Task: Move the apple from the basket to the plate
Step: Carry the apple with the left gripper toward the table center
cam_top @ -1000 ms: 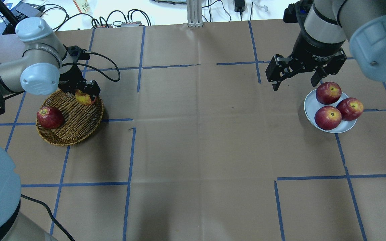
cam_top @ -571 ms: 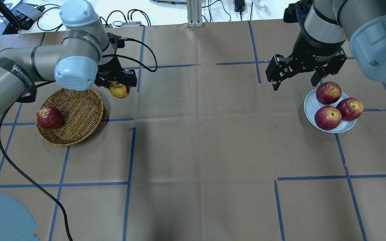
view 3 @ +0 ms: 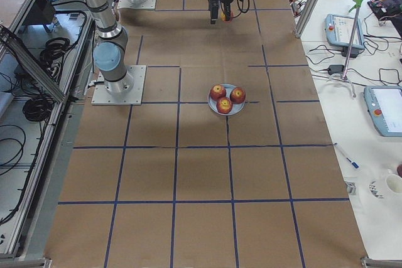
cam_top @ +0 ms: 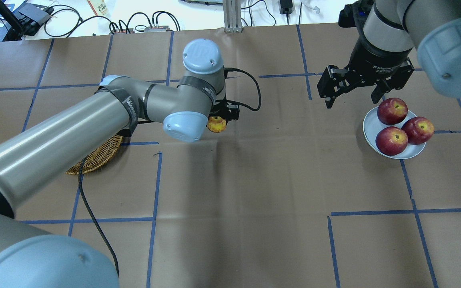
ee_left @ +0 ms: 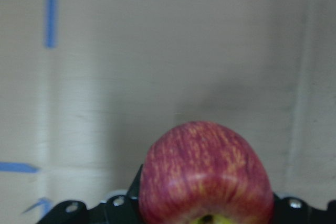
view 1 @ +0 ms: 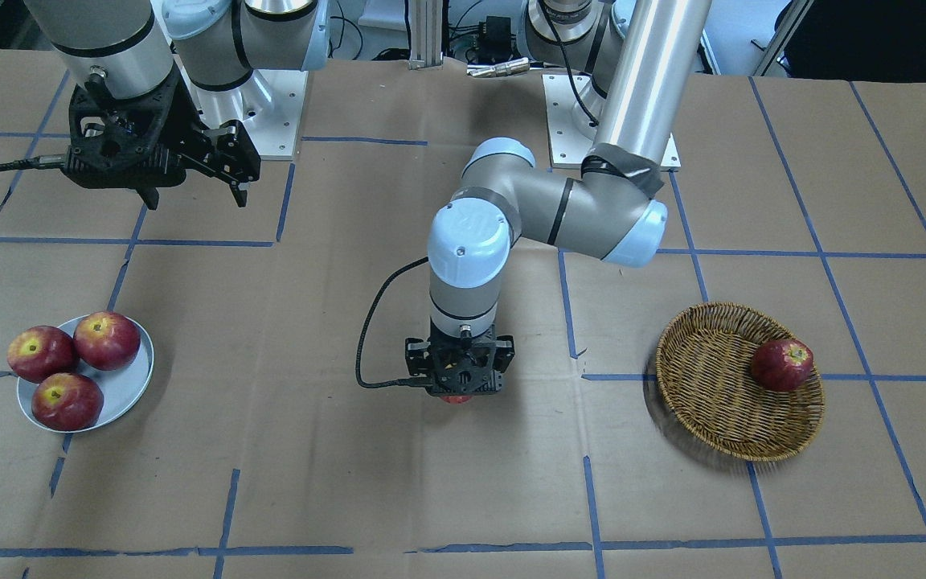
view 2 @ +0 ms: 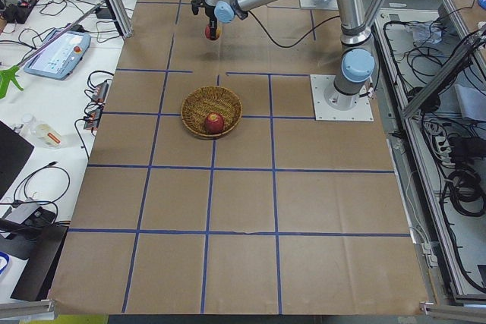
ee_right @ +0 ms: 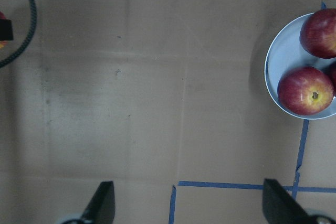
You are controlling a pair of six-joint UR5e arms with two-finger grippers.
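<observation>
Left gripper (cam_top: 219,119): clamped on the apple (cam_top: 216,124), above the desk (cam_top: 254,180).
Right gripper (cam_top: 351,100): jaws apart, empty, just beside the plate (cam_top: 370,127).
Done: apple clear of the basket (view 1: 712,386), which lies well apart from the left gripper.
Remaining: lower to open desk between basket and plate, release.

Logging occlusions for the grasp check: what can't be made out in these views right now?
Front-facing view: the left hand hides nearly all of the apple; only a red sliver shows.
Overhead view: the left arm covers most of the basket and its contents.
Left wrist view: the bottom edge cuts off the apple's underside and the hand's grip on it.
Right wrist view: the right edge cuts off part of the plate.
</observation>
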